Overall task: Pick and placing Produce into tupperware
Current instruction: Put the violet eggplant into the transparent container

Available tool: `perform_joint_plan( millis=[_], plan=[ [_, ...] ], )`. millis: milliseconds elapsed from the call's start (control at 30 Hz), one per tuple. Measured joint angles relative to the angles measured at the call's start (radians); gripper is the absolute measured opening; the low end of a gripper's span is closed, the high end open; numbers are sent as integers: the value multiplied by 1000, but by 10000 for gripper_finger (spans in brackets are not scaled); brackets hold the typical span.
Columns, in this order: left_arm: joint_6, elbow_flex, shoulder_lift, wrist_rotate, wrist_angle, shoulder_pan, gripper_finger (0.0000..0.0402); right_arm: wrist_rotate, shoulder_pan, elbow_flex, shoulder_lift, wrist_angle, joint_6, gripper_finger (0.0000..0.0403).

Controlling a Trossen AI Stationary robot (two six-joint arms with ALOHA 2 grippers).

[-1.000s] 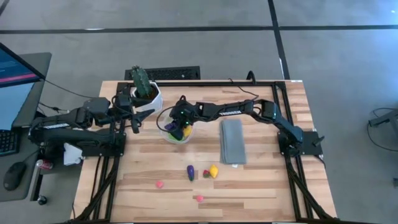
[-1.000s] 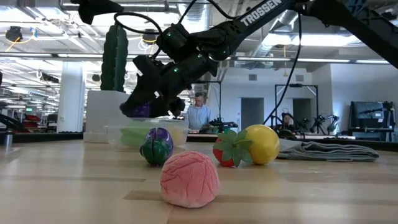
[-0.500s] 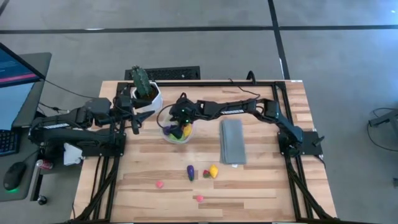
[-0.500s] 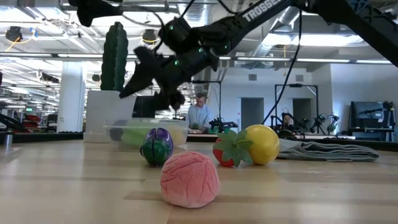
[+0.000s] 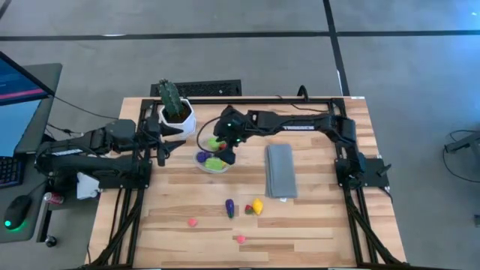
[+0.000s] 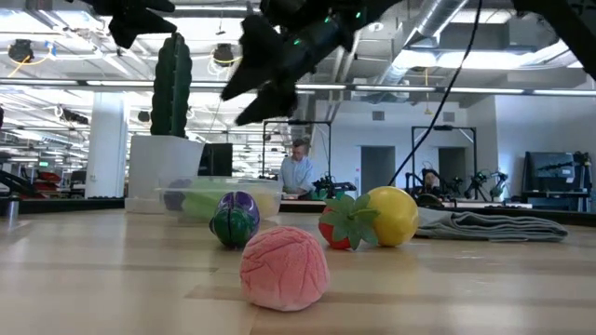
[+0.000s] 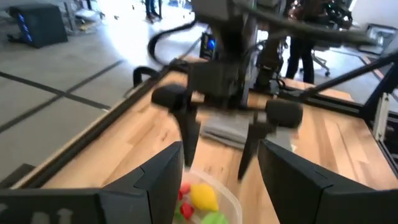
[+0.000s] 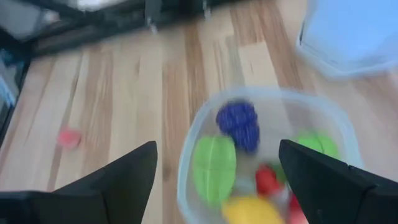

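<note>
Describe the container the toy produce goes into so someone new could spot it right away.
Find the tall green cactus in its white pot at the table's back. Just beside it, under the open right gripper, sits the clear round tupperware, the only see-through item, holding small colourful toys.

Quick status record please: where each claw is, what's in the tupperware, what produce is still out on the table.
right claw: open, empty, above the tupperware
left claw: waiting beside the white pot, holding nothing visible
in tupperware: purple, green, yellow and red pieces
still on table: purple piece, red piece, yellow piece, two pink pieces
grey cloth: flat, nothing on it
</note>
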Motion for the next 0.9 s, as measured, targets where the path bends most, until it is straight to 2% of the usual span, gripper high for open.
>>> perform_joint_plan(
  millis=[200, 467, 700, 900],
  plan=[
    [-17, 0, -11, 84, -49, 0, 199, 0, 0, -7, -96, -179, -54, 350],
    [-41, 0, -11, 138, -55, 0, 199, -14, 0, -65, -220, -210, -65, 338],
    [-49, 0, -10, 172, -54, -8, 199, -14, 2, -197, -328, -217, -33, 330],
    [-47, 0, 31, 174, -51, -40, 199, -14, 5, -381, -454, -146, 47, 329]
  ],
)
